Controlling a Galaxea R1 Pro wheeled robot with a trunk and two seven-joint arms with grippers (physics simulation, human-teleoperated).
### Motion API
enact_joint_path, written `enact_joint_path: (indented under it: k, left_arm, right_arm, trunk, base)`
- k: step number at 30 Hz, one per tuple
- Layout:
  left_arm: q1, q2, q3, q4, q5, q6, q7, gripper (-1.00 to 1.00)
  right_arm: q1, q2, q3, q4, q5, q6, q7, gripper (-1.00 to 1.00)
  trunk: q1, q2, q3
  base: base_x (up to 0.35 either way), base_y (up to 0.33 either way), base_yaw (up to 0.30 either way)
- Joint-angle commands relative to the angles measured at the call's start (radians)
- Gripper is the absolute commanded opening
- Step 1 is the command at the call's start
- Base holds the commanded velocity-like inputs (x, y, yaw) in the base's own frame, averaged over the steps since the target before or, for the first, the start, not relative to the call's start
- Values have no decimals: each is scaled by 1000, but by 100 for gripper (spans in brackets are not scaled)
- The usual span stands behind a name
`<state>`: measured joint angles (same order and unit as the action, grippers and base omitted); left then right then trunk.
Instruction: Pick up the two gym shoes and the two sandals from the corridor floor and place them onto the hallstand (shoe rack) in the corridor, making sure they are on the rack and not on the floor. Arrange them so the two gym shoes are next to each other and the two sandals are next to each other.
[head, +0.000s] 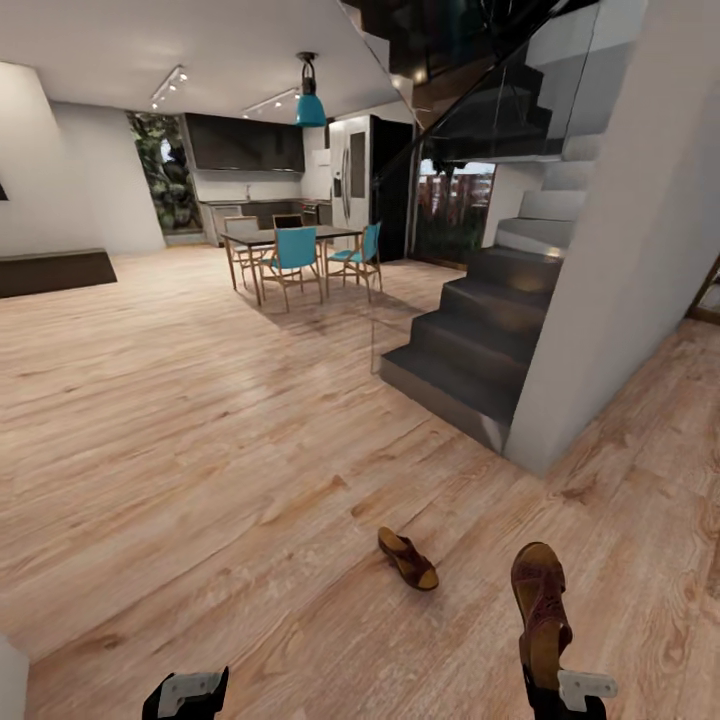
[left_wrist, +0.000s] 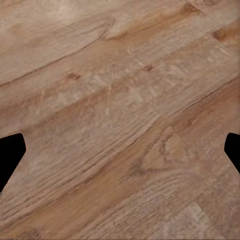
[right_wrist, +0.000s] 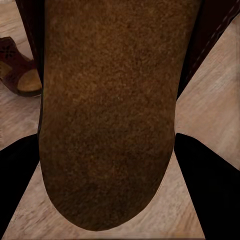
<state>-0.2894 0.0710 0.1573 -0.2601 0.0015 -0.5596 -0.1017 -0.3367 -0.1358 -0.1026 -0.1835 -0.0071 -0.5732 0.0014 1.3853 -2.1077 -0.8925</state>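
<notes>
One dark brown sandal (head: 407, 558) lies on the corridor floor (head: 250, 450) just ahead of me. The other sandal (head: 540, 600) is held by its heel end in my right gripper (head: 566, 692), toe pointing away from me. Its tan footbed (right_wrist: 110, 110) sits between the black fingers (right_wrist: 210, 185) in the right wrist view, with the lying sandal (right_wrist: 20, 70) beside it. My left gripper (head: 186, 693) is open, low over bare planks (left_wrist: 120, 110), with nothing between its fingers. The gym shoes and the hallstand are out of view.
A dark grey staircase (head: 480, 330) with a glass balustrade rises ahead on the right beside a white wall (head: 620, 280). A dining table with teal chairs (head: 295, 255) stands far back. Open wood floor stretches to the left.
</notes>
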Motion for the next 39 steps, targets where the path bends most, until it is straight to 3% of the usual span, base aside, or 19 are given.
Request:
enact_joint_path:
  k: [1, 10, 25, 39]
  left_arm:
    - [-1, 0, 8, 1, 0, -2, -10, 100]
    - [-1, 0, 8, 1, 0, -1, -10, 100]
    - [-1, 0, 8, 1, 0, 0, -10, 100]
    - [-1, 0, 8, 1, 0, 0, -9, 100]
  right_arm:
    - [-1, 0, -2, 1, 0, -4, 0, -100]
    - [-1, 2, -2, 1, -1, -4, 0, -100]
    - [-1, 2, -2, 0, -1, -4, -3, -100]
    - [-1, 2, -2, 1, -1, -4, -2, -100]
  trunk:
    - [0, 0, -1]
    - [0, 0, -1]
    - [0, 0, -1]
    - [0, 0, -1]
  base:
    - [88, 298, -140]
    - [80, 256, -37]
    - [4, 12, -3]
    - [0, 0, -211]
